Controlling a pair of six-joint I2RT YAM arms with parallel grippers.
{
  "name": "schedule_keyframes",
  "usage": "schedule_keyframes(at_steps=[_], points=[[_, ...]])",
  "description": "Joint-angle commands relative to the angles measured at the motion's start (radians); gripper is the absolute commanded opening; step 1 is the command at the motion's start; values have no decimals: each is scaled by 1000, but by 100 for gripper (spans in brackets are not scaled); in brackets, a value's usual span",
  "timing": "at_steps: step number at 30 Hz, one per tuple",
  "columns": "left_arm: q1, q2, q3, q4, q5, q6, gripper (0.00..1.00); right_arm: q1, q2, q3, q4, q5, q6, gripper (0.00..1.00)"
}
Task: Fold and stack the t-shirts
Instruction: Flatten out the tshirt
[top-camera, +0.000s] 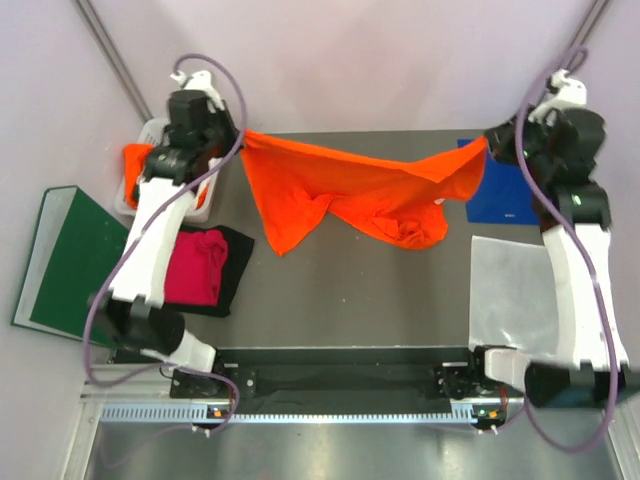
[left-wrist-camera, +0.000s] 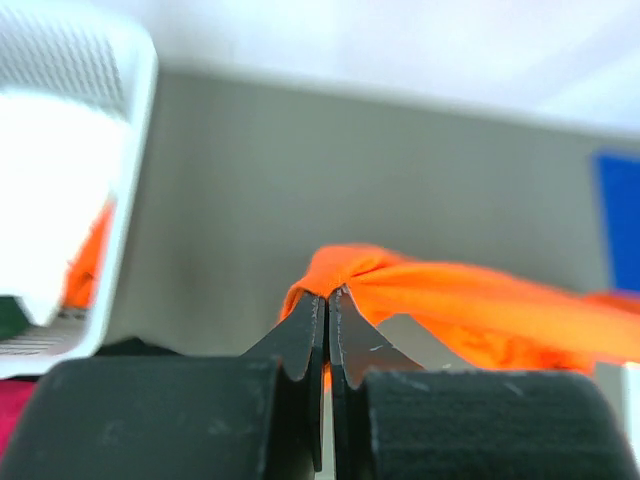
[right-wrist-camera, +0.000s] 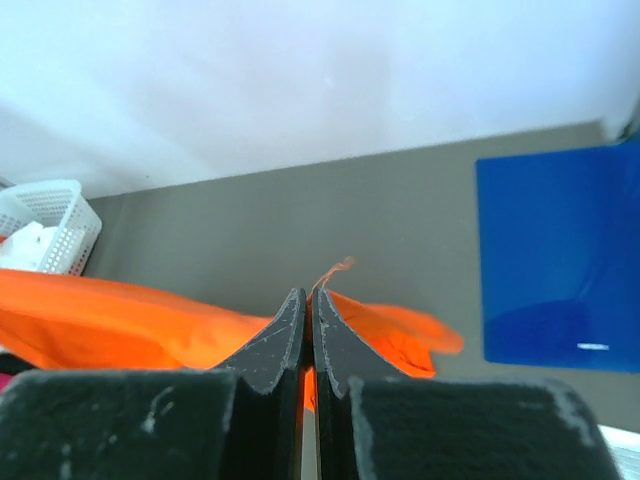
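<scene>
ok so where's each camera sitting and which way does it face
top external: above and behind the robot, looking down at the table; left arm and right arm hold the orange shirt between them.
left wrist: on the left arm, facing across the table; left gripper shut on the shirt.
right wrist: likewise; right gripper shut on the shirt, folder right.
shared: all three show the shirt.

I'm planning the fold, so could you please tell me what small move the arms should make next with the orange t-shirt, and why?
Probably lower both ends together to lay it flat: the left tool and right tool each pinch the orange t-shirt, which sags bunched between them.
</scene>
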Motion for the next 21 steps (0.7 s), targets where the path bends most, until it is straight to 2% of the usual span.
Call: schedule_keyframes(at_steps=[1,5,11,16,21], points=[[8,-268,1,-1,-62,32,0,9,-257,-54,-50,77,-86,0],[8,-464,1,-42,-80,40,0,9,-478,-62,-112,56,-78,0],[8,-621,-20,-62,-61,37,0,9,-601,54,-221,101,-97,0],[8,-630,-22,-59,-25,40,0,10,-560,157,-226,154,-92,0],[8,-543,21,-53,-50,57,0,9,-435,237,-182,249,-104,0]])
